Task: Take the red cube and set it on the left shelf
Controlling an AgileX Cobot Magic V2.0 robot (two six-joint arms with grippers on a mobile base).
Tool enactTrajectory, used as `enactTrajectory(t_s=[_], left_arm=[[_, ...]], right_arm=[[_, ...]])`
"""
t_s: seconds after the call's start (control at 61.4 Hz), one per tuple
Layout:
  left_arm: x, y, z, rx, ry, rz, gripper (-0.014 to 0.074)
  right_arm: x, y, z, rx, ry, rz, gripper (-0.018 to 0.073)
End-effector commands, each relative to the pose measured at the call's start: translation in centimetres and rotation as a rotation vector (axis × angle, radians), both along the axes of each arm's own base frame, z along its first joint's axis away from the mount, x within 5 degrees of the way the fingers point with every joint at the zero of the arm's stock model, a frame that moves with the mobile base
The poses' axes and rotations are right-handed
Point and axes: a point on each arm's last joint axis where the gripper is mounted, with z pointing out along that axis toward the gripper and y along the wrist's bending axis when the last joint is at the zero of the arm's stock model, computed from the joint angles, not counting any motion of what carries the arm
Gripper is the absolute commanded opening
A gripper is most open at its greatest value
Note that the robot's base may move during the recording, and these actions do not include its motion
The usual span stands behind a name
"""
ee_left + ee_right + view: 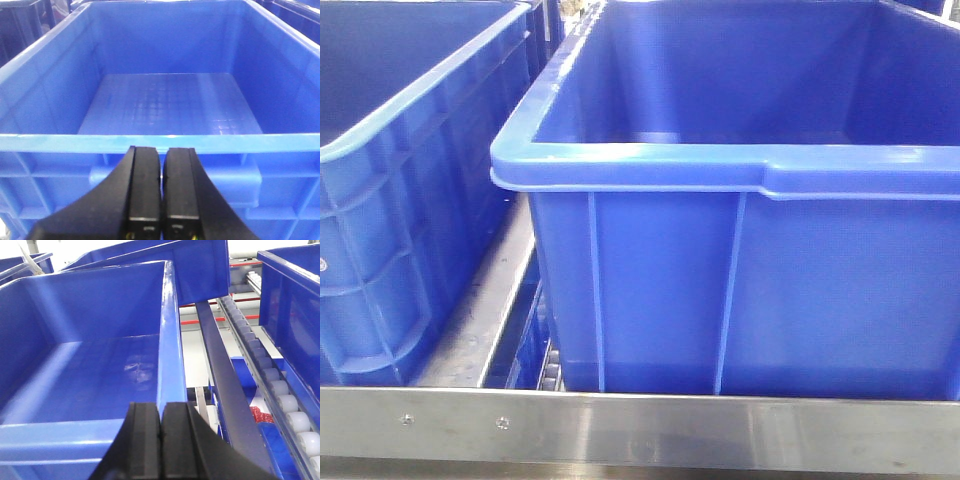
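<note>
Left gripper point(161, 200): jaws pressed together, empty; blue crate point(165, 142) just ahead.
Right gripper point(161, 440): closed, holding nothing.
Red cube: not visible anywhere.
Handling: likely light, rigid; pinch opposite flat faces.
Shelf rail point(640, 430): below the crates.

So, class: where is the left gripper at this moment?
In the left wrist view the left gripper sits bottom centre, jaws shut, just outside the near rim of the empty blue bin.
</note>
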Motion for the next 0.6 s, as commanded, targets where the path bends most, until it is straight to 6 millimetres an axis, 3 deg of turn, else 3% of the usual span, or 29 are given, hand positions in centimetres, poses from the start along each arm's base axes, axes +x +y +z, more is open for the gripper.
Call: enactTrajectory(t_s=[0.0,0.587], left_arm=[[-0.02,-0.02,0.01,-0.004,-0.074,-0.003,0.0102],[-0.02,-0.02,0.01,-0.004,-0.074,-0.003,0.0102]], right_arm=[[-0.33,-0.13,1.21,-0.001,-0.099,-0.016,0.0031],[-0.36,-0.1,1.4,-0.052,-0.121,-0.018,0.0031]])
